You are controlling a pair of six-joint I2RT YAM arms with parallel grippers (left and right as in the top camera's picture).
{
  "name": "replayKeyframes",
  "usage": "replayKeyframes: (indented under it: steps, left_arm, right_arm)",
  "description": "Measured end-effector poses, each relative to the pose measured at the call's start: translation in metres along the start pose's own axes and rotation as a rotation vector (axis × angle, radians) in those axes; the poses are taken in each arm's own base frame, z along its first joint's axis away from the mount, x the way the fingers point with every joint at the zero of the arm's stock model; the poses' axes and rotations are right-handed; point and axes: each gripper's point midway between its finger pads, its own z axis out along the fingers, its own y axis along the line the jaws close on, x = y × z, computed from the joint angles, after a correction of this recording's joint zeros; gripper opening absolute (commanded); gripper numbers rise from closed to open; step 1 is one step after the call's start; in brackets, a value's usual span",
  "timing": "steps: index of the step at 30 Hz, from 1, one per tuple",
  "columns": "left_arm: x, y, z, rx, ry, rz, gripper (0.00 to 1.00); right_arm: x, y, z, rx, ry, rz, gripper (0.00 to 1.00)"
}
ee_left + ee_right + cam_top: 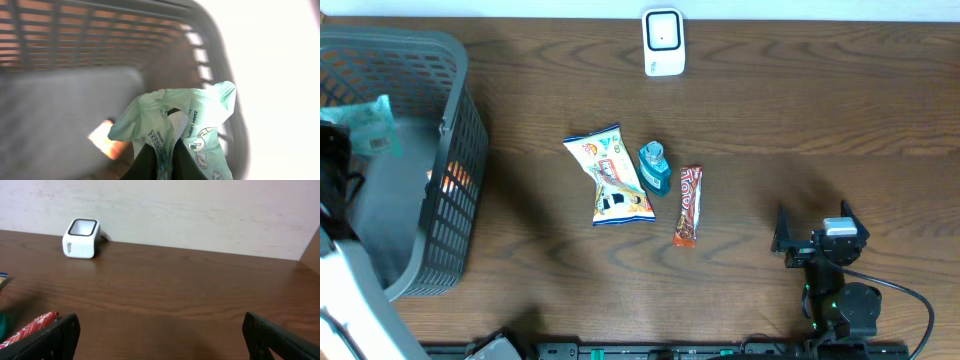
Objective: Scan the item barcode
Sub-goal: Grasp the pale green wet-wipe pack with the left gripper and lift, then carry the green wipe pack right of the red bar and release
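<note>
My left gripper [167, 152] is clamped tight on the lower edge of a mint-green packet [190, 115], with that arm reaching out at the far left. My right gripper [813, 228] sits low at the front right, level and pointing forward, jaws spread wide and empty.

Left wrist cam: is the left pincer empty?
No, the left pincer is shut on a crumpled mint-green plastic packet, held over the grey slatted plastic basket.
</note>
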Motion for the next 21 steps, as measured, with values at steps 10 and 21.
replayKeyframes:
  steps: [10, 21]
  left_arm:
    - [0.089, -0.082, -0.082, 0.382, 0.186, 0.201, 0.07]
    - [0.237, -0.137, -0.093, 0.546, 0.557, 0.489, 0.07]
  right_arm:
    - [0.0, 0.0, 0.0, 0.0, 0.0, 0.0, 0.99]
    - [0.0, 0.0, 0.0, 0.0, 0.0, 0.0, 0.99]
